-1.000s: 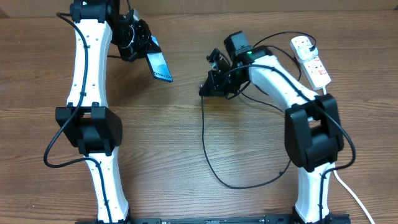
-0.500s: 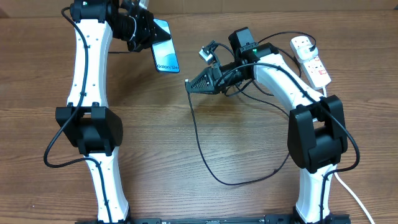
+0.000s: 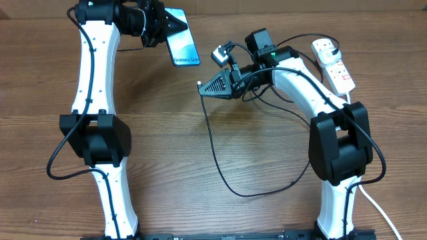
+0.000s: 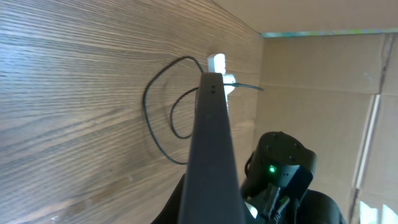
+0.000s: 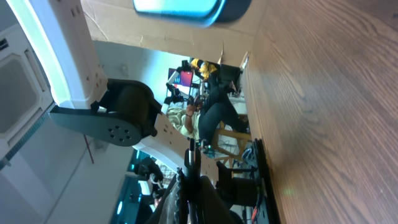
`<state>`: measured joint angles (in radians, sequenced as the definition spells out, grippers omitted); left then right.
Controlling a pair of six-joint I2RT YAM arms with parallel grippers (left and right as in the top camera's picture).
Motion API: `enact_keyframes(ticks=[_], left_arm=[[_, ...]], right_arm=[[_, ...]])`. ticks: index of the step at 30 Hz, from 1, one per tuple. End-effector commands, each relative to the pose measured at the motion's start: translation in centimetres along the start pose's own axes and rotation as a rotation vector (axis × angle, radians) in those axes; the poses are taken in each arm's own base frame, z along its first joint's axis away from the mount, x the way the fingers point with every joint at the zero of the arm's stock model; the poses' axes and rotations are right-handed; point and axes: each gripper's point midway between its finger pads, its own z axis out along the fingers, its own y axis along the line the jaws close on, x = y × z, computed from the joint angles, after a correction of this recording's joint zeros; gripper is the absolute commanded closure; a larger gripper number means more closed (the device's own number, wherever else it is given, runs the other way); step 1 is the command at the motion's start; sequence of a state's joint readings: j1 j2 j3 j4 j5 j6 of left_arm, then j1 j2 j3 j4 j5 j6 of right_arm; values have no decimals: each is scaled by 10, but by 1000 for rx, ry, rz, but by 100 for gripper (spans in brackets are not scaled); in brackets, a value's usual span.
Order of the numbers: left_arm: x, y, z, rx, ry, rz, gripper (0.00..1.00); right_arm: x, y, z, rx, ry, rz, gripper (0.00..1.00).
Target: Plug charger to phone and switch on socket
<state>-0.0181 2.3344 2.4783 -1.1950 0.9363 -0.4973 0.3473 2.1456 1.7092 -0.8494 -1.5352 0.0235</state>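
Left claw holds phone near right claw pinching charger

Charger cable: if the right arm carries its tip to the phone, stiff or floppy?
Probably floppy: the charger trails from the right gripper in loose curves over the table. It looks thin and light, so drag should be small. Its far end seems to reach the socket, so a long pull might tug that.
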Motion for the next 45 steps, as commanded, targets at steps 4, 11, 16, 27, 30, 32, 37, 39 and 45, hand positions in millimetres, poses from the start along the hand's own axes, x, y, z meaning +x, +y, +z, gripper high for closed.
enact_keyframes(ticks=[4, 11, 16, 27, 30, 32, 37, 39, 45], left_arm=[[12, -26, -3, 127, 61, 24, 96], [11, -26, -3, 128, 57, 54, 96], [7, -29, -2, 137, 42, 89, 96], [5, -34, 2, 146, 37, 100, 96], [5, -34, 2, 146, 38, 96, 96], [6, -34, 2, 150, 40, 96, 96], [7, -39, 1, 180, 53, 93, 96], [7, -40, 1, 182, 52, 87, 96], [7, -41, 1, 189, 57, 77, 96]], right_arm=[[-14, 27, 0, -33, 6, -39, 96], [-25, 31, 0, -32, 9, -42, 96], [-27, 32, 0, -32, 9, -57, 96], [-31, 35, -1, -32, 10, -103, 96], [-34, 37, 0, -31, 11, -119, 96], [-36, 38, 0, -31, 11, -126, 96], [-37, 39, 0, -31, 11, -134, 96], [-37, 39, 0, -31, 11, -133, 96], [-37, 39, 0, -31, 11, -133, 96]])
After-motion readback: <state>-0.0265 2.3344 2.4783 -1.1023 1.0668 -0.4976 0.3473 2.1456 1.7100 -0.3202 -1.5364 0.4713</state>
